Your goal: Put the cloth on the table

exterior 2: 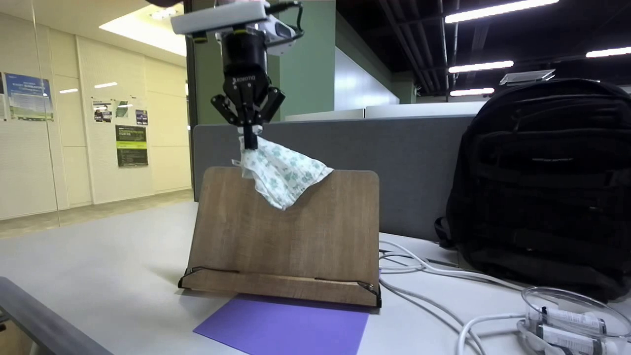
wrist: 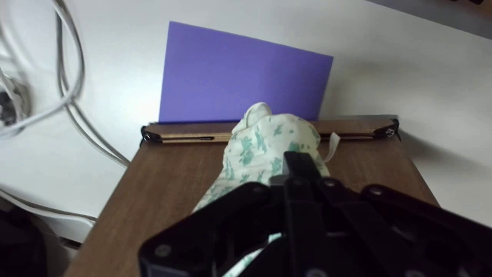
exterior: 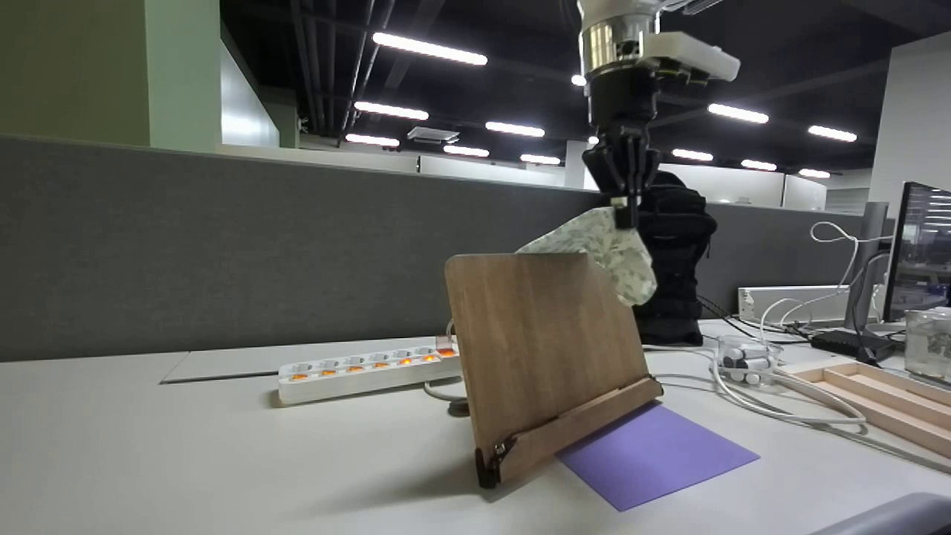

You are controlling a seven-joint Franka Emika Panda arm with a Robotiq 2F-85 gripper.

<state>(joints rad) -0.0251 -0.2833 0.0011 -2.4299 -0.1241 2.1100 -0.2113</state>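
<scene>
Holds the cloth (exterior 2: 285,172) pinched in the gripper (exterior 2: 250,142), draped just below it, near the wooden stand (exterior 2: 286,241) beneath; seems done with grasping, but has yet to lower the cloth to the table (exterior 2: 123,256), farther below, and let go

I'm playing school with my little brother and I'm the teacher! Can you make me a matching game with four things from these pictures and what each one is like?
Things:
1. cloth
2. wooden stand
3. backpack
4. power strip

What it is like:
A. all black
B. white, with glowing orange spots along its top
C. pinched in the gripper
D. brown, with a tilted board

Right pairs: 1-C, 2-D, 3-A, 4-B
</scene>
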